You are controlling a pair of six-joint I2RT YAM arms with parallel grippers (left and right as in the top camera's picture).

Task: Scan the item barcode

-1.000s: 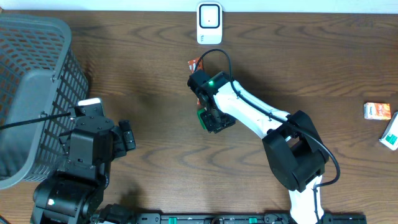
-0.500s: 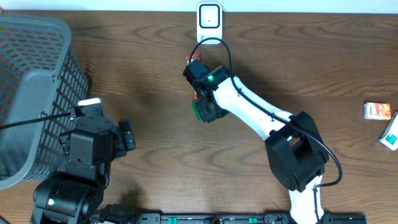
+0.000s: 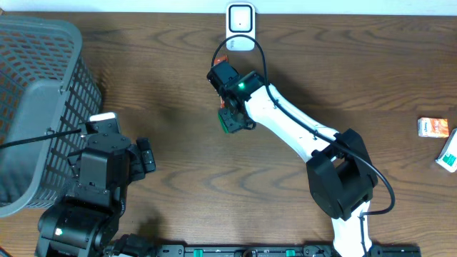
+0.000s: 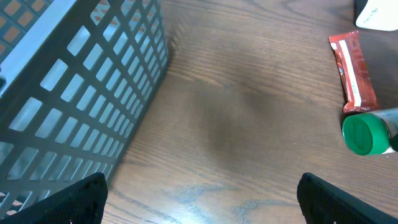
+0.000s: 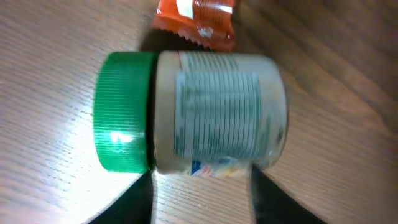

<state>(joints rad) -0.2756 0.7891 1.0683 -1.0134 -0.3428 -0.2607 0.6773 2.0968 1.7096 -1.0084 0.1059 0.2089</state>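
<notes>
- Scanner point(image 3: 240, 25), white, upright: 1.
- Jar point(image 5: 211, 112) with green cap: 1.
- Snack packet point(image 4: 352, 71), red-orange: 1.
- Mesh basket point(image 3: 71, 78), grey: 1.
- Small boxes at the right edge of the desk point(image 3: 164, 71): 2, namely one orange box point(image 3: 433, 128) and one teal-and-white box point(image 3: 449, 153).
- Robot arms: 2, namely left arm point(image 3: 93, 171), black, and right arm point(image 3: 285, 132), white and black.

Looks like a shop till: grey basket point(image 3: 43, 43), white scanner point(image 3: 240, 21) and small orange box point(image 3: 433, 127) on a brown wooden desk point(image 3: 157, 71).
</notes>
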